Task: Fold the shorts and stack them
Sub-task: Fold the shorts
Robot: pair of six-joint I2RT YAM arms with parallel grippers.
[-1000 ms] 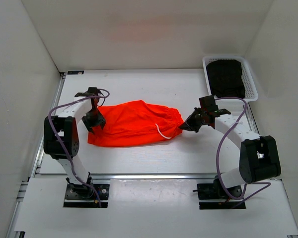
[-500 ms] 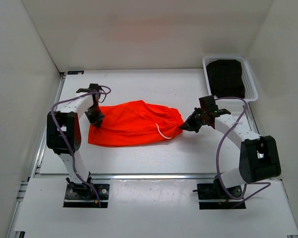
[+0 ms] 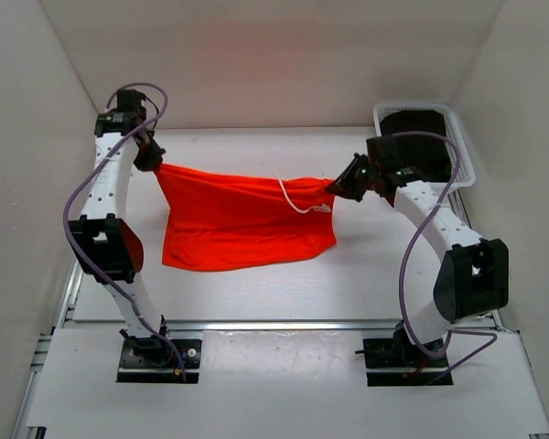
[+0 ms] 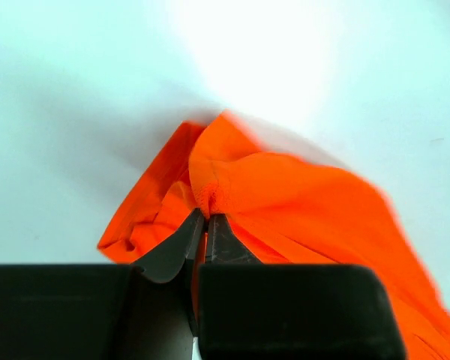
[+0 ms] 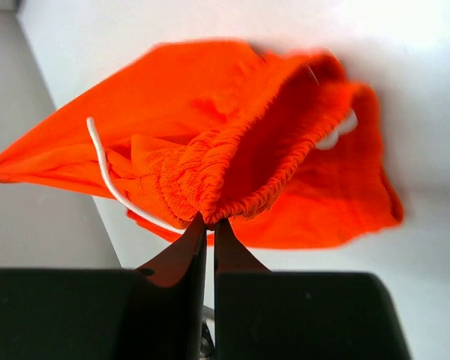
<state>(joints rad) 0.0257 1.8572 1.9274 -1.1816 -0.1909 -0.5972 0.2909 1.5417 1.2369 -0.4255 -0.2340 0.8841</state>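
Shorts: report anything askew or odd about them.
The shorts hang stretched between the left gripper and right gripper, each shut on an edge. The white drawstring loops loose over the fabric near the waistband. Nothing looks damaged.

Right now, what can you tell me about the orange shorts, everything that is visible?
The shorts are bright orange-red, of thin, wrinkled fabric, with a gathered elastic waistband and a loose white drawstring. They are spread wide between the arms: the left end effector is shut on one corner, the right end effector is shut on the waistband. The upper edge looks taut; the rest drapes below it over the white table. Whether it touches the table I cannot tell.
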